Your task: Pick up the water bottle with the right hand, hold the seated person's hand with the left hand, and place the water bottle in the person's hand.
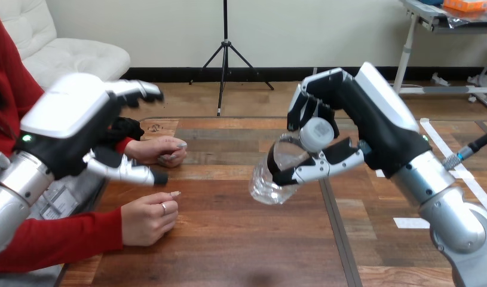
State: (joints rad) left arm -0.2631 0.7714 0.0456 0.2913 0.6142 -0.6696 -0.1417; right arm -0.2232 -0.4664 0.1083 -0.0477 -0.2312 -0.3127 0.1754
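Brown wooden plank tabletop point(229, 251), reddish boards running left to right, with one dark seam running front to back right of centre.

Clear, crinkled plastic water bottle point(269, 178) with a white screw cap point(316, 133) is off the tabletop, right of centre. It is tilted, cap up and toward the right, base down and toward the left. Walls are see-through (whether any water is inside, cannot tell).

Right robot hand point(354, 128) has the bottle. Its fingers curl over the cap and neck from above, and the thumb crosses under the shoulder of the bottle. Silver forearm comes in from the lower right corner.

Left robot hand point(70, 116) is raised at the left side and spread wide. Its fingers point(139, 91) reach out straight and the thumb point(130, 173) juts below them, with nothing in its grasp. It hangs over the wrist of the person's farther hand point(162, 149); contact cannot be told.

That farther hand rests loosely closed on the tabletop. The person's nearer hand point(148, 218), red sleeve, also rests on the tabletop, loosely curled. Both are well apart from the bottle, to its left.
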